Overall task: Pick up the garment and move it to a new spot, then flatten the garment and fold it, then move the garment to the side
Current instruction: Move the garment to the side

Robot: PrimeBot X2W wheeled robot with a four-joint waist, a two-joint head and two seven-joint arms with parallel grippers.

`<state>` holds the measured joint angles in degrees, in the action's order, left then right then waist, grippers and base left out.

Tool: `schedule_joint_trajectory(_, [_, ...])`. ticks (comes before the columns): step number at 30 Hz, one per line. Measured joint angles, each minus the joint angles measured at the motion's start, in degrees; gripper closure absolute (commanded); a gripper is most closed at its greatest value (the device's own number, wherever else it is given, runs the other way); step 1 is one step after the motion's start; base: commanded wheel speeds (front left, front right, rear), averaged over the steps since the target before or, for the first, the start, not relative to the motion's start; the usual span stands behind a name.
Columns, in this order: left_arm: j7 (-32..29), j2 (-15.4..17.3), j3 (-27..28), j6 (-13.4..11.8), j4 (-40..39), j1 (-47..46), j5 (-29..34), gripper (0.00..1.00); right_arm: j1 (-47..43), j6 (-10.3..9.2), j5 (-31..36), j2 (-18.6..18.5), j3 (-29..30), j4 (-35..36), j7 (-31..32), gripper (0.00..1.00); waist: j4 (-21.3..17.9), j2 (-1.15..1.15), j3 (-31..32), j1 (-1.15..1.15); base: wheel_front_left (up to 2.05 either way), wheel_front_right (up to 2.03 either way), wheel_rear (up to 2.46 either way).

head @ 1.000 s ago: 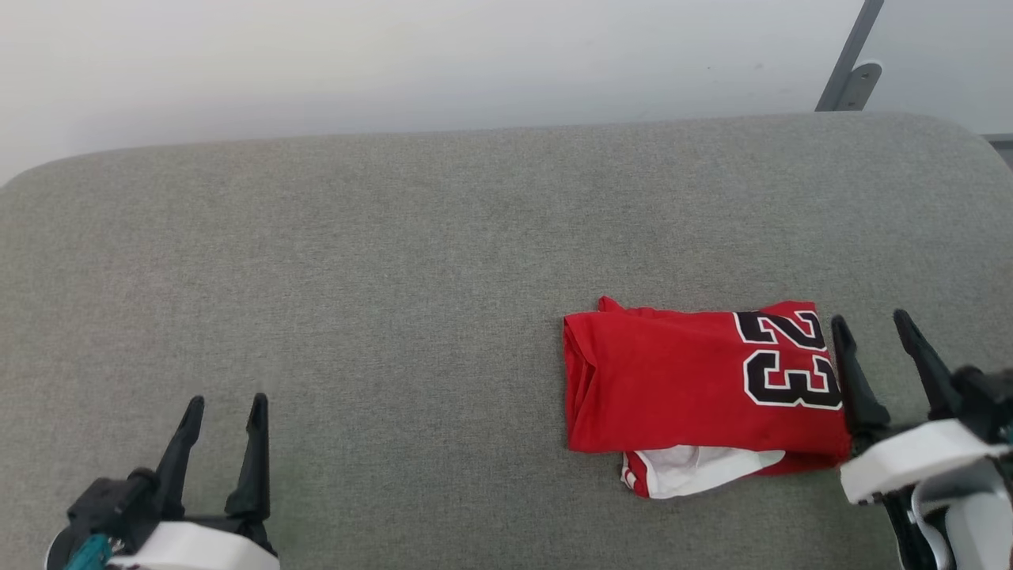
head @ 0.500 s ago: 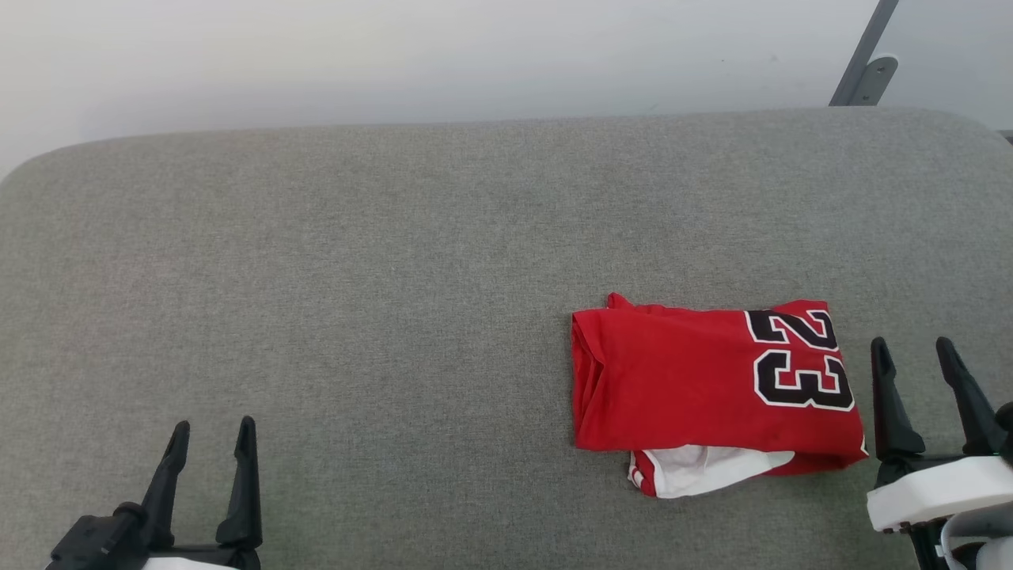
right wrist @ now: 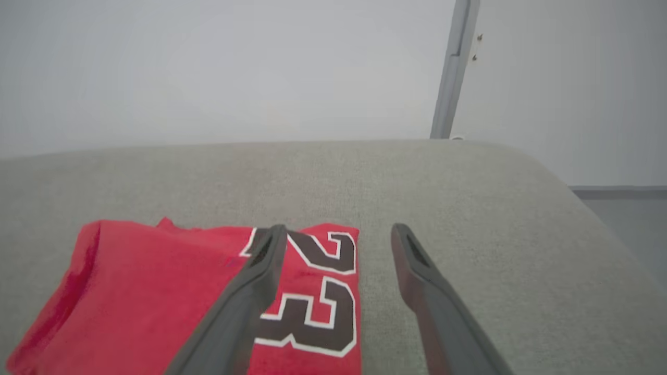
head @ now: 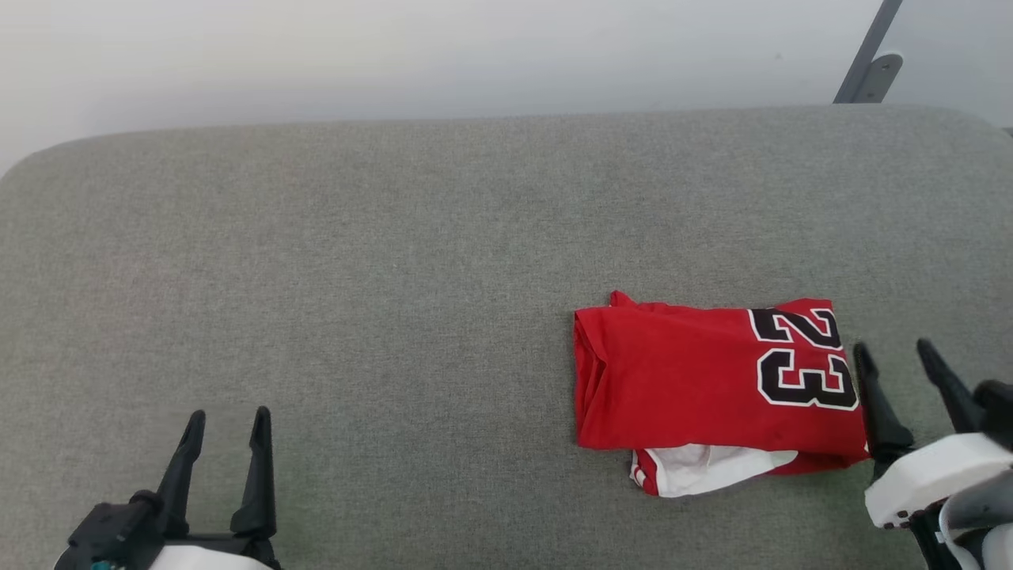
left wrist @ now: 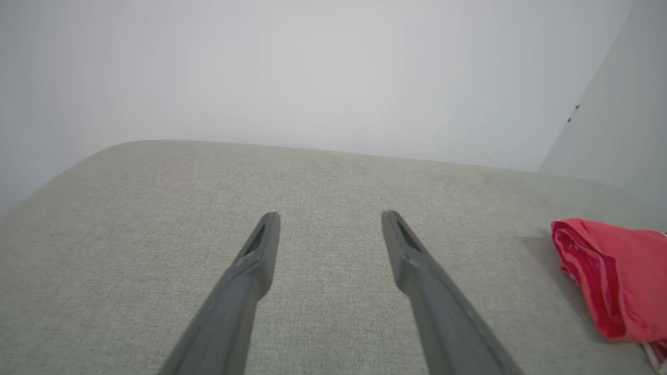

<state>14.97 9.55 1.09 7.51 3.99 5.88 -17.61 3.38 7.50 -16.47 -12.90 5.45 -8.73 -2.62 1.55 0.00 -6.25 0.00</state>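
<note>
We count one garment [head: 696, 380], two claws, and one counter [head: 356, 261] covered in grey fabric. Each claw carries two long dark fingers.

The garment is red and folded into a compact, roughly rectangular packet. Its top layer shows a black "23" with white edging at the right end. A white sleeve [head: 704, 469] with red-and-white striped trim protrudes from under the near edge. The left end shows stacked fold layers.

The garment lies flat on the right half of the counter, toward the near edge. The left wrist view places it at the far right [left wrist: 609, 276].

The left claw [head: 229, 414] sits at the lower left, well apart from the garment, with its fingers spread wide and nothing between them. The right claw [head: 893, 348] sits just beside the garment's right end, also spread wide and gripping nothing. In the right wrist view, one finger [right wrist: 260, 265] crosses over the "23" and the other lies over bare counter. We cannot tell whether that finger touches the cloth.
</note>
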Motion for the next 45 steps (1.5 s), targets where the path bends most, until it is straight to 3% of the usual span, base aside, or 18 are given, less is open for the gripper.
schedule_joint_trajectory(12, [0.00,0.32,-6.02,0.00,1.69,-7.42,-0.99,0.00,9.03,0.00,-6.01,-11.33,-3.79,-0.43,33.37,0.00,1.79,0.00,-6.30,0.00,0.00,0.00,0.00])
schedule_joint_trajectory(17, [0.00,0.73,-7.97,0.00,2.76,-10.30,-1.97,0.00,10.46,0.00,-10.20,-14.62,-7.30,1.08,42.89,0.00,3.20,0.00,-9.53,0.00,0.00,0.00,0.00])
schedule_joint_trajectory(23, [0.00,0.94,-9.22,0.00,3.20,-12.58,-2.26,0.00,10.46,-0.02,-13.71,-14.93,-7.82,1.24,49.41,0.00,4.41,0.00,-11.79,0.00,0.00,0.00,0.00])
schedule_joint_trajectory(24, [0.00,1.15,-9.94,0.00,3.45,-13.18,-2.54,0.00,10.47,-0.02,-14.69,-14.73,-7.70,1.46,50.67,0.24,4.57,0.00,-12.30,0.00,0.00,0.00,0.00])
schedule_joint_trajectory(26, [0.00,1.41,-10.58,0.00,3.53,-13.91,-2.63,0.00,10.47,-0.03,-15.27,-14.49,-7.98,1.86,51.10,0.97,4.26,0.00,-12.48,0.00,0.00,0.00,0.00])
schedule_joint_trajectory(35, [-0.01,3.72,-10.72,0.00,2.89,-15.74,-4.23,0.00,10.50,0.18,-16.39,-12.78,-6.39,2.79,45.32,1.00,0.20,0.00,-13.10,0.00,0.00,0.00,0.00])
schedule_joint_trajectory(45, [0.00,9.45,-13.71,0.00,-0.86,-25.75,-4.47,0.00,15.27,0.07,-13.04,-18.83,6.36,-3.98,36.73,1.00,-5.30,0.00,-19.51,0.00,0.00,0.00,0.00])
